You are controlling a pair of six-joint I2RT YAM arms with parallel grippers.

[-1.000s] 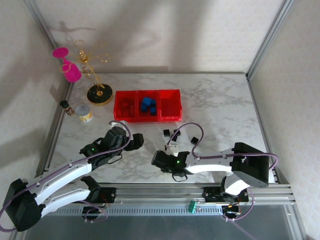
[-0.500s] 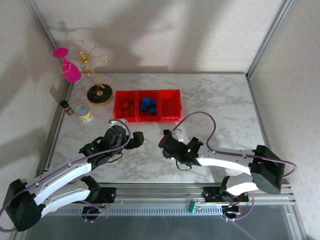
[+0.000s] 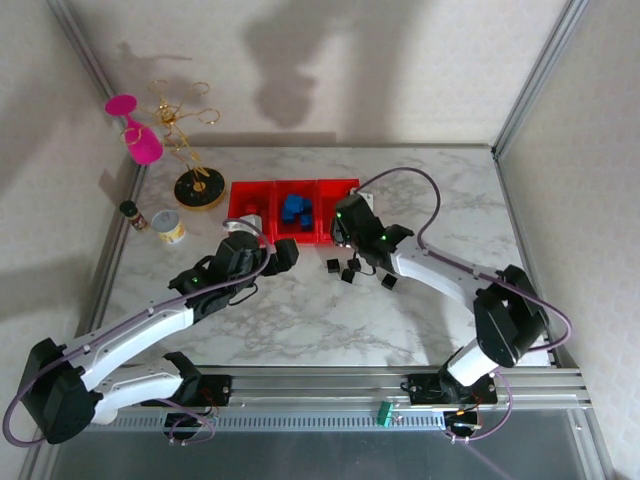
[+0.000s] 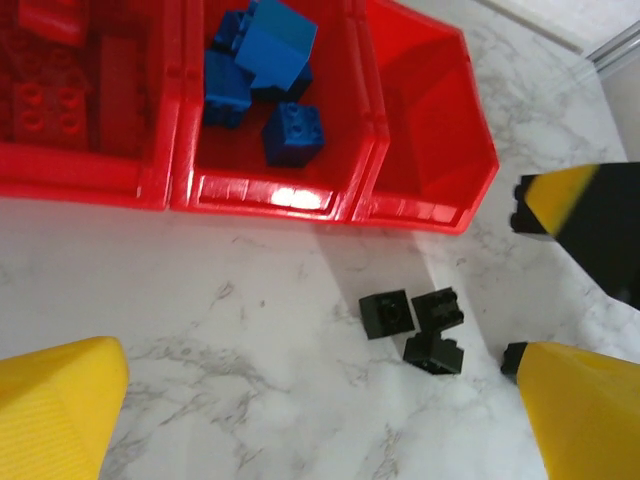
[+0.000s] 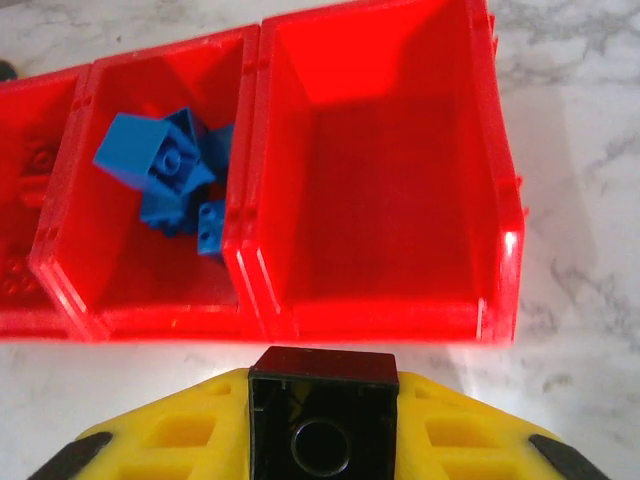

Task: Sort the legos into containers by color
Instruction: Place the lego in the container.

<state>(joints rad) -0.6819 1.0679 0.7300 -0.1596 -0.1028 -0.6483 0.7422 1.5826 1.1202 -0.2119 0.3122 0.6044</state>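
At the table's (image 3: 450, 200) far left corner stand a pink glass (image 3: 140, 140), a gold wire stand (image 3: 197, 187), a small bottle (image 3: 131, 214) and a tin can (image 3: 169, 227), all clear of both arms. Three joined red bins (image 3: 318, 236) sit toward the far edge. The right gripper (image 3: 343, 218) is clamped on one black brick (image 5: 322, 400) at the right-hand bin's front wall. The left gripper (image 3: 284, 256) hangs wide apart and empty beside the bins' near side. Four black bricks (image 4: 385, 313) lie loose before the bins. About four blue bricks (image 4: 275, 50) fill the middle bin, and red bricks (image 4: 60, 95), too merged to count, fill the left one.
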